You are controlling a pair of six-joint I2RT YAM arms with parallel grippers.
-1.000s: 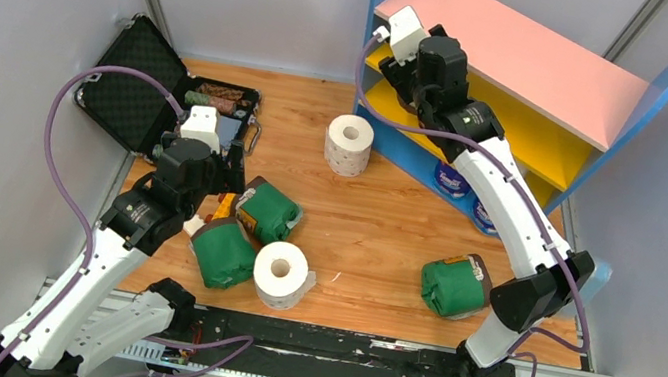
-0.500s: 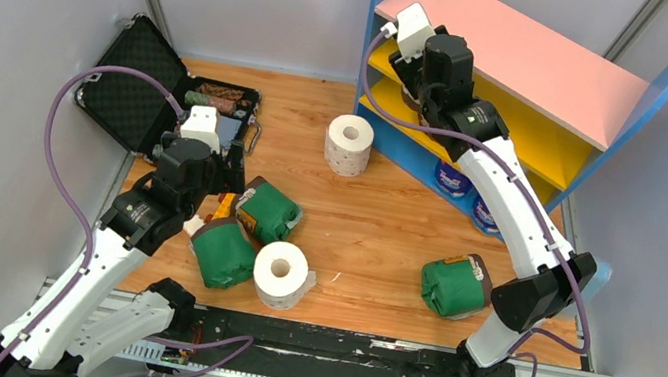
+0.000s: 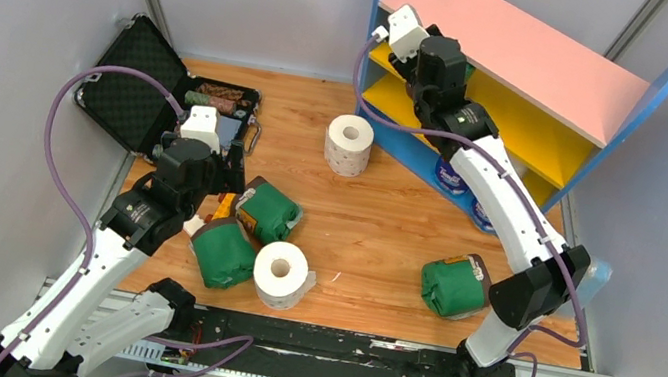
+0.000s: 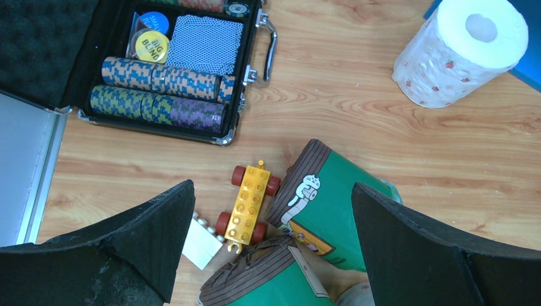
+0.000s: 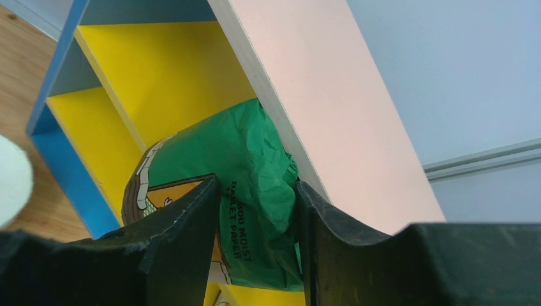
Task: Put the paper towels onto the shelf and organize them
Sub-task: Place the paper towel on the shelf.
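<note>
Two blue-and-white rolls [image 3: 457,183] stand in the bottom tier of the shelf [image 3: 534,53]. One green-wrapped roll [image 5: 236,146] is in its upper yellow tier, crowding the front edge of the pink top board. Far left of the shelf, a black case [image 3: 121,99] lies open with poker chips [image 4: 159,89] in rows. Five loose rolls [image 3: 281,273] lie on the wood in front of the shelf. Our right gripper [image 5: 257,191] reaches into the shelf's left end, fingers pressed against the near side of the green-wrapped roll. Our left gripper [image 4: 271,197] hangs well left of the shelf, spread wide.
</note>
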